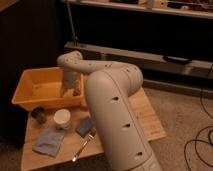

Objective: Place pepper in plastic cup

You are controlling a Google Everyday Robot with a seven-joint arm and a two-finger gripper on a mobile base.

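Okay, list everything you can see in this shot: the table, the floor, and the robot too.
light brown wooden table: one, centre of view
yellow plastic bin: one, table's back left
small dark round container: one, in front of the bin
white round cup: one, right of the dark container
blue-grey cloth: one, table's front left
dark blue block: one, beside the arm
silvery utensil: one, near the table's front edge
black cables: several, floor at right
dark shelving: behind the table
white robot arm: one, reaching into the bin
gripper: one, open, inside the bin
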